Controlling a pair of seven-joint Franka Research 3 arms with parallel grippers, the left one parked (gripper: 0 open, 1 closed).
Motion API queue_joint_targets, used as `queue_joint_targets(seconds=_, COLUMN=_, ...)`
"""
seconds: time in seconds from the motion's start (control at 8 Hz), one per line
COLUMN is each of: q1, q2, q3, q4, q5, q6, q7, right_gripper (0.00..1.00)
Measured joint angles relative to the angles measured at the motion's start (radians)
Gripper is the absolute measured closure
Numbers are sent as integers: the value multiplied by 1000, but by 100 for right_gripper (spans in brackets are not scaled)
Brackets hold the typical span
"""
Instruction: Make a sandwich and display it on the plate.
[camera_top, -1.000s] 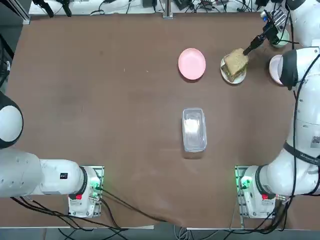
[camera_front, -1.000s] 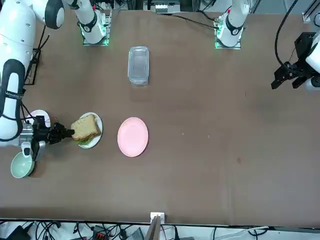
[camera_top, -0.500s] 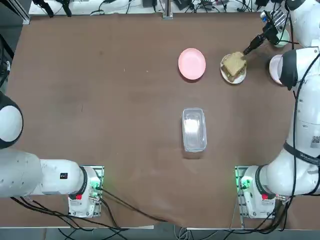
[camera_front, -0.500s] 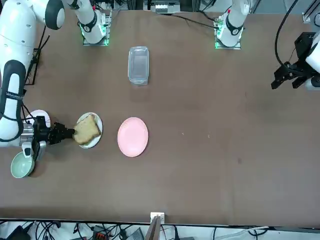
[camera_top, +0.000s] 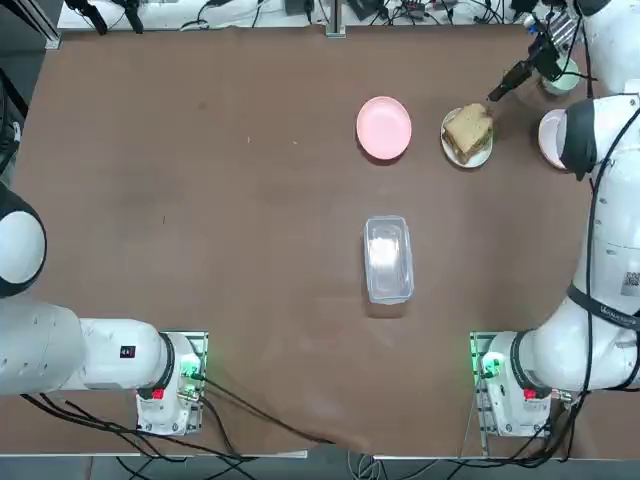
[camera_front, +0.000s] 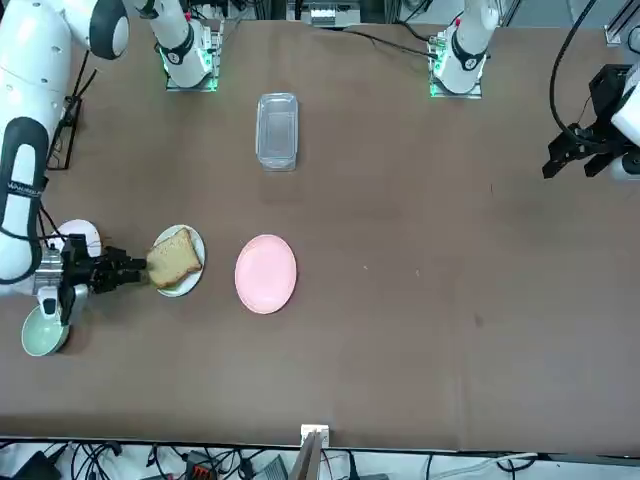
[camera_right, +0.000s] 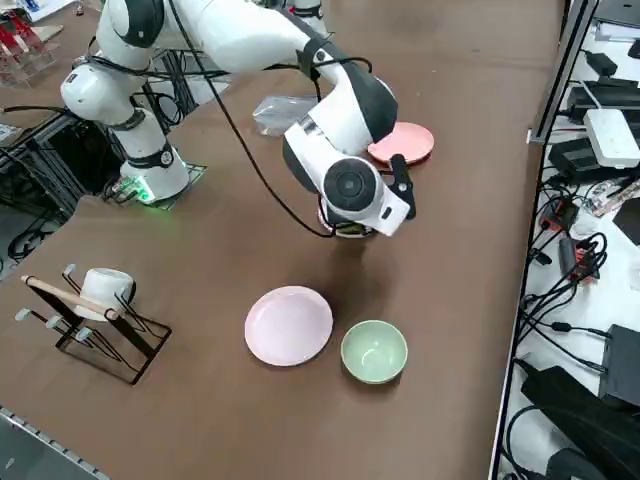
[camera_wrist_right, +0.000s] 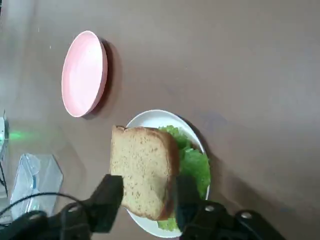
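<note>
The sandwich (camera_top: 467, 129) lies on the small white plate (camera_top: 449, 148) at the far right of the table, tan bread on top. In the wrist view the top slice (camera_wrist_right: 144, 170) covers green lettuce (camera_wrist_right: 194, 162) that pokes out over the plate's rim (camera_wrist_right: 155, 114). My right gripper (camera_top: 497, 93) hovers just beyond the sandwich's far right corner, open, holding nothing. Its two black fingers (camera_wrist_right: 107, 197) stand closer together than the bread's width, at its near edge. In the front view the gripper (camera_front: 137, 272) is just left of the sandwich (camera_front: 174, 260).
A pink plate (camera_top: 384, 127) sits left of the sandwich. A clear lidded container (camera_top: 388, 258) lies mid-table. A green bowl (camera_top: 560, 76) and a pale pinkish plate (camera_top: 549, 138) are near the right edge. A rack holding a mug (camera_right: 92, 300) stands beside the table's right end.
The gripper opened and let go of the top bread slice, which settled flat on the plate. The gripper is still right by the sandwich.
</note>
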Motion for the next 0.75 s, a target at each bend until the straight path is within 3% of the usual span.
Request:
queue_joint_targets(seconds=0.25, q1=1, q2=-5, q3=-43, q4=30, q5=-17, q6=-3, q7=38, right_gripper=0)
queue_joint_targets(seconds=0.75, q1=35, q2=-93, q3=-116, q4=113, q5=-90, q6=-5, q7=283, right_gripper=0)
